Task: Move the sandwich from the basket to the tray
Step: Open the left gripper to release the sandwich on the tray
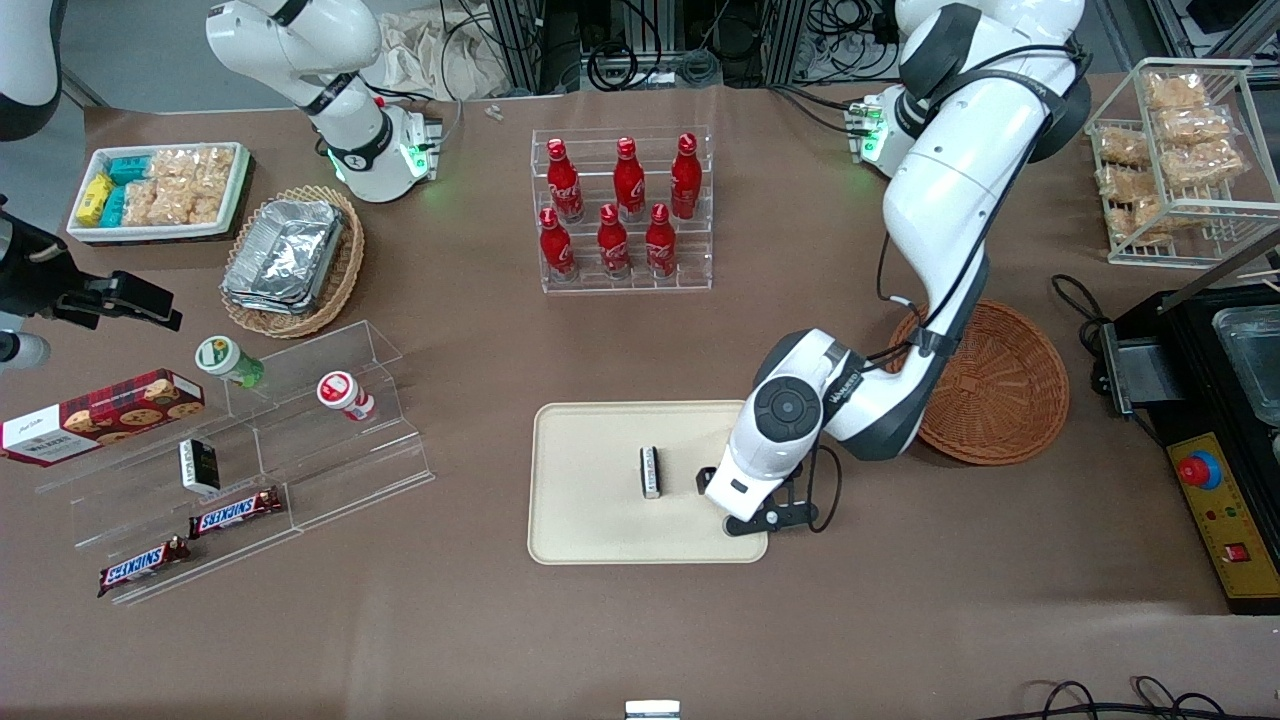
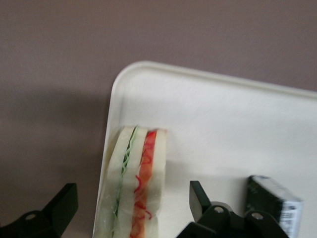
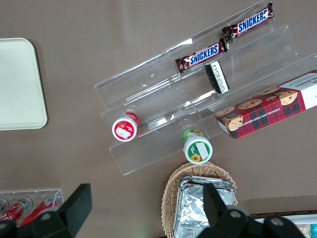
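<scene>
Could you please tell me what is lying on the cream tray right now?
On the flat cream-beige tray lie a wrapped triangular sandwich at its corner and a small black-and-white packet. The open tool straddles the sandwich, whose lower end is out of view.

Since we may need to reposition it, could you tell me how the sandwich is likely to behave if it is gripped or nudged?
The sandwich looks soft: pale bread layers would probably squash under a firm pinch. It seems light for its size, so a nudge might slide it along the tray whose corner it lies at. The tool is open astride it; a gentle close seems wise.
</scene>
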Robot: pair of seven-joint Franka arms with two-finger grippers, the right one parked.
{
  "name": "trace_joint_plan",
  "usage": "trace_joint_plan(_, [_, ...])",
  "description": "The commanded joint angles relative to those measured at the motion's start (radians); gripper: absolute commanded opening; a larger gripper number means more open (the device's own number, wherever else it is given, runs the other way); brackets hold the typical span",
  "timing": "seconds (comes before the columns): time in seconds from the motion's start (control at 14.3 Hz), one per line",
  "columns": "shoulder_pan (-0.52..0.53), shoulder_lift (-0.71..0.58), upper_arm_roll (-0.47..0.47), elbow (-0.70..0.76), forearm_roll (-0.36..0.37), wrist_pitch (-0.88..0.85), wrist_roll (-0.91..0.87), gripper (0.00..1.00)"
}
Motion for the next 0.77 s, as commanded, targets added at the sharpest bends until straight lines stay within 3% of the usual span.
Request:
trace_joint_plan(0.0, [-0.009,-0.075,0.004,0.013,0.009,-0.062,-0.029,1.0])
trace_joint_plan(0.49, [0.114,-0.337,0.004,-0.031,-0.05,-0.258,-0.003,0.99])
trace_joint_plan(0.7, [0.253,-0.431,0.003,-0.027,-0.257,-0.279,0.142,0.99])
